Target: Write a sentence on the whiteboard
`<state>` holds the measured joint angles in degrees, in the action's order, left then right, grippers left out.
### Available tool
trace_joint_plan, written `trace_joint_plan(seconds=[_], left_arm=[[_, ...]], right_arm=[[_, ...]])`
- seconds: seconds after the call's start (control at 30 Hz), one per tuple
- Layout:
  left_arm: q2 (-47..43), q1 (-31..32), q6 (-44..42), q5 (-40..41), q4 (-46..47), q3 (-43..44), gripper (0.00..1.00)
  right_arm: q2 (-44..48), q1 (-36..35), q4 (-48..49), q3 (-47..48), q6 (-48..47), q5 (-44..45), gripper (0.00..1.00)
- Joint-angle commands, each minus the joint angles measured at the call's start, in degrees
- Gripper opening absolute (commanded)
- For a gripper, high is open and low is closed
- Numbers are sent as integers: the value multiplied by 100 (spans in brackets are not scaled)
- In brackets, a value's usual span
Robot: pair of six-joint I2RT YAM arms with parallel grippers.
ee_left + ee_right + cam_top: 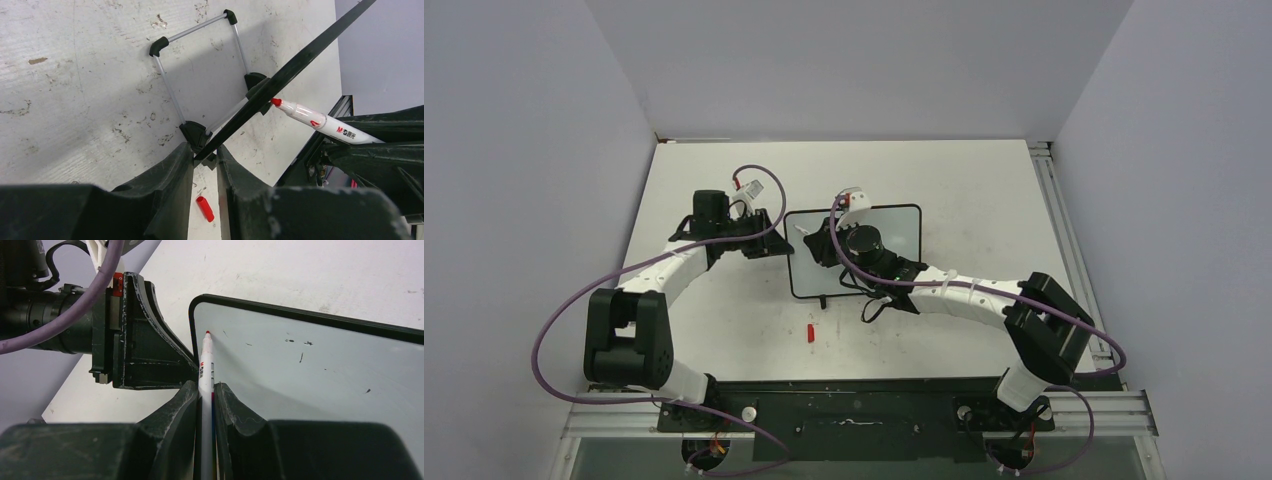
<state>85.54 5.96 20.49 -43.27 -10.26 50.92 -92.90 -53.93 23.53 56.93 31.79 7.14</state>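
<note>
We are holding the marker (205, 367) tight in our right gripper (205, 388), with both fingers squeezed on its white body. Its red tip is touching the whiteboard (896, 228) near the corner next to our left gripper (205, 153). The whiteboard is leaning on its wire stand (167, 85) in the middle of the table (984, 180), and no red words are showing on it yet. The left gripper is sitting at the board's edge with one finger on each side of the black frame (the gap is small, but we cannot tell if the fingers are pinching the frame or only close to it).

We are thinking the board could slide or tip back when the marker is pushing on it, if the left fingers are not gripping it. Then the letters would be coming out wobbly. Pushing too hard could be making the marker slip in our right fingers. We are also starting very close to the left gripper, so the marker could be bumping it or running onto the frame. The red cap (205, 208) is lying loose on the table, and a moving arm could be knocking it away.
</note>
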Motion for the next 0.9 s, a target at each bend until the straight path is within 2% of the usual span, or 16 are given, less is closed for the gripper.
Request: trace_joint_plan(seconds=[0.0, 0.87], left_arm=[[24, 55, -85, -83, 86, 211, 21], [2, 55, -122, -11, -14, 252, 18]], right_arm=[[-39, 49, 322, 222, -60, 194, 5], [208, 171, 130, -59, 38, 458, 5]])
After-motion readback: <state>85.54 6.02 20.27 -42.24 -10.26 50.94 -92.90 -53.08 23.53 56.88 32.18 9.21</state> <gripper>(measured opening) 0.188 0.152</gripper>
